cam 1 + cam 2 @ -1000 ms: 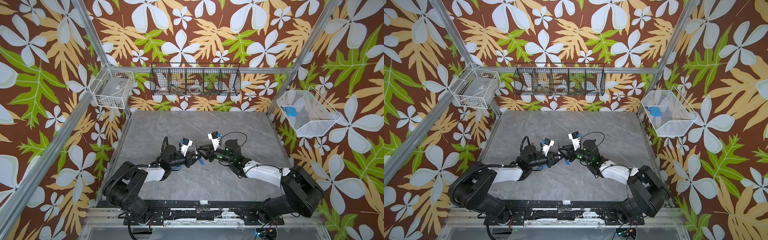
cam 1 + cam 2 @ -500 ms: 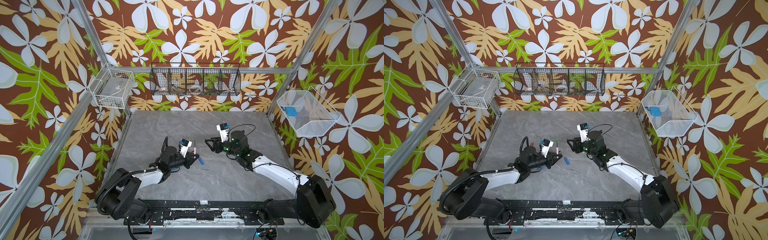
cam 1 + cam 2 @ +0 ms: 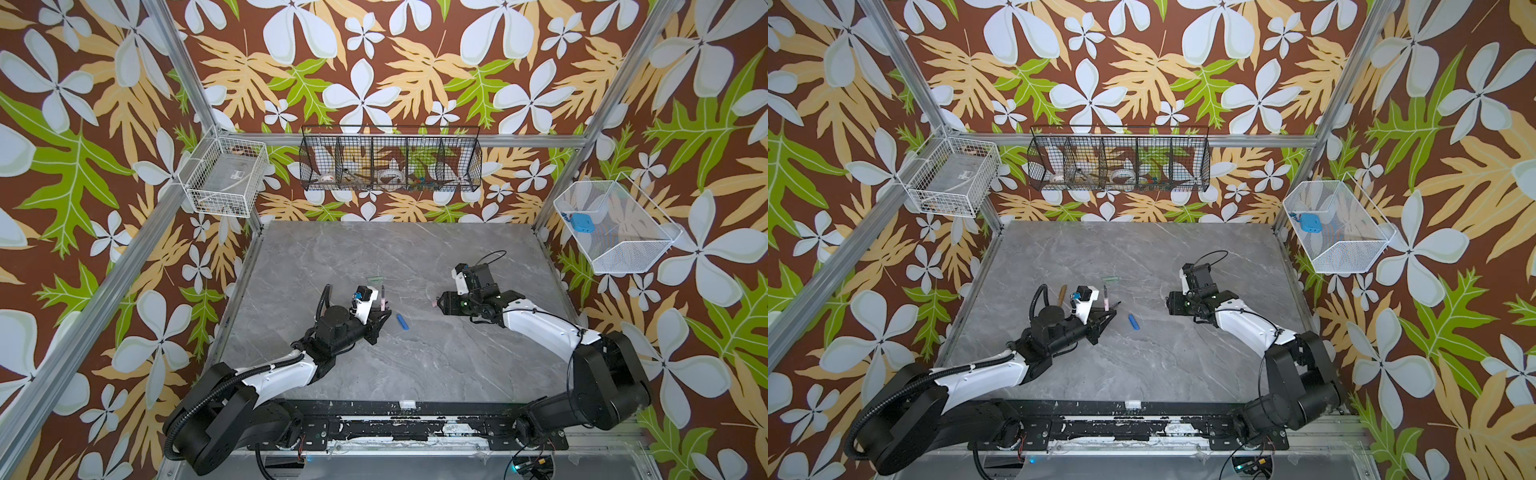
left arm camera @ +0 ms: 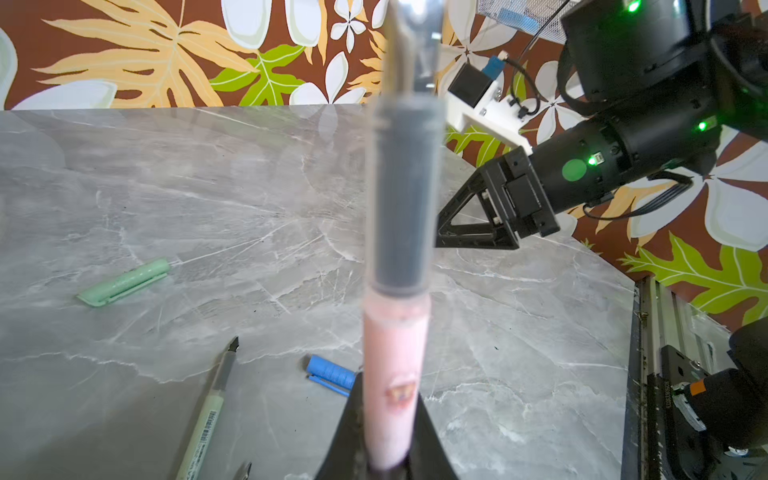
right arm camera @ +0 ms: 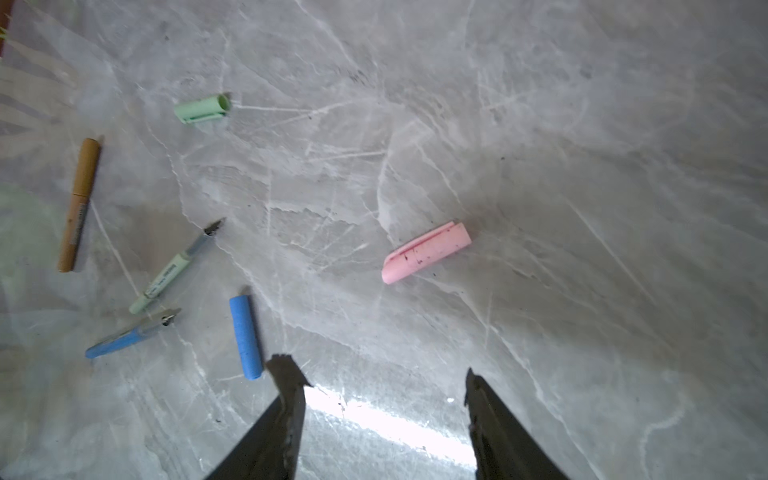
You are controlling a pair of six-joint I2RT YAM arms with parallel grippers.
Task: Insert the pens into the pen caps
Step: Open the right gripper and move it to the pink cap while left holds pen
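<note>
Grey marbled tabletop (image 3: 415, 365) inside a frame of floral-papered walls.

Item 1: pink pen (image 4: 395, 374). It stands upright, dark pointed tip uppermost, clamped at its lower barrel in the left gripper (image 3: 383, 312), whose jaws are clenched on it. It is clear of the table in both top views.

Item 2: pink cap (image 5: 428, 251). It lies flat on the table, just ahead of the right gripper (image 5: 380, 382) and apart from it. That gripper is released, its jaws spread wide with nothing between them.

Item 3: blue cap (image 5: 246, 336). It lies on the table between the two grippers, nearer the left one and touching neither.

Item 4: grey-green pen (image 5: 174, 266) and blue pen (image 5: 129, 336). Both lie uncapped close beside each other, near the blue cap, with their dark tips exposed.

Item 5: light green cap (image 5: 202, 109). It lies alone, farther toward the back wall.

Item 6: brown pen (image 5: 79, 203). It lies beside the left arm; one end is wider than the rest of the barrel.

Periphery: a black wire basket (image 3: 390, 158) hangs on the back wall.
</note>
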